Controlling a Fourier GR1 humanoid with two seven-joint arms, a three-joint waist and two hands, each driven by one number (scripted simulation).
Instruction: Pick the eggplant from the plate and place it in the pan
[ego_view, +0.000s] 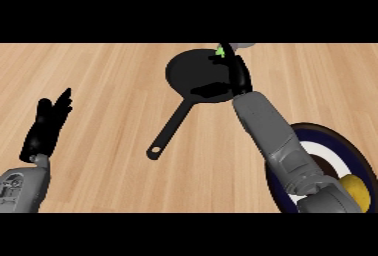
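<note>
Eggplant seems to be held in the curled right hand, only its green tip seen beyond the fingers, over the pan. Placing is underway; release is needed next. At the near left, the left hand rests open.

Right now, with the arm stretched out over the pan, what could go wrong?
The right robot hand sits over the pan's right rim, so the eggplant, mostly hidden apart from a green tip, might land on the edge and roll onto the counter. The forearm crosses the plate, where a yellow item lies; pulling back could nudge it. The left robot hand rests open at the left.
</note>
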